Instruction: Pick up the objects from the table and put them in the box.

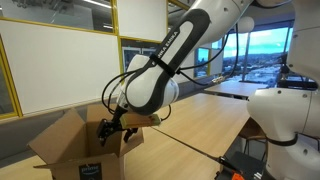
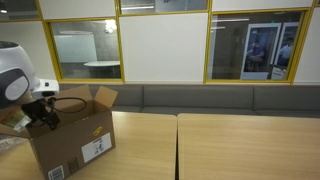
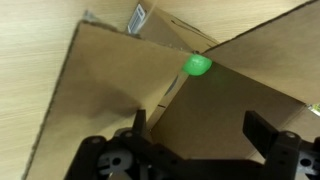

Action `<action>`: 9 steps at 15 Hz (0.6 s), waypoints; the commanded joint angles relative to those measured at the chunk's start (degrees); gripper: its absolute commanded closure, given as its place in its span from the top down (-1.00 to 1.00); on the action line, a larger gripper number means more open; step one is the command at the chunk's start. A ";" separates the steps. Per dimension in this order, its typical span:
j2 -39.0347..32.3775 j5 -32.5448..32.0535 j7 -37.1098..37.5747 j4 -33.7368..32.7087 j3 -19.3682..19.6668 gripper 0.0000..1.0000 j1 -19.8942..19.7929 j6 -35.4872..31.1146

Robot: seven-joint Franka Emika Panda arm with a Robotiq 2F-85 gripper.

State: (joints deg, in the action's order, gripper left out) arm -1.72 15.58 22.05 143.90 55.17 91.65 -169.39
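An open cardboard box [image 1: 70, 145] stands on the wooden table; it shows in both exterior views [image 2: 75, 135] and fills the wrist view [image 3: 110, 90]. A small green object [image 3: 197, 66] lies inside the box near a flap edge. My gripper [image 1: 108, 133] hangs over the box opening in both exterior views [image 2: 45, 112]. In the wrist view its fingers [image 3: 195, 130] are spread apart with nothing between them.
The light wooden table [image 1: 200, 125] stretches away from the box, and shows as two joined tops [image 2: 220, 145]. A white robot base [image 1: 285, 115] stands at the table's side. A grey bench [image 2: 220, 100] and glass walls lie behind.
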 commanded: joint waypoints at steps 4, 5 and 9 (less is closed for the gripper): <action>-5.42 -4.90 0.94 -3.96 -1.80 1.00 -6.64 -0.13; -5.76 -6.88 1.70 -4.21 -0.17 1.00 -6.20 -0.12; -5.12 -16.29 5.30 -5.51 7.71 1.00 -3.85 0.64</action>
State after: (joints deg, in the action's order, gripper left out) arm -6.97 5.33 23.97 140.21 57.53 85.66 -169.24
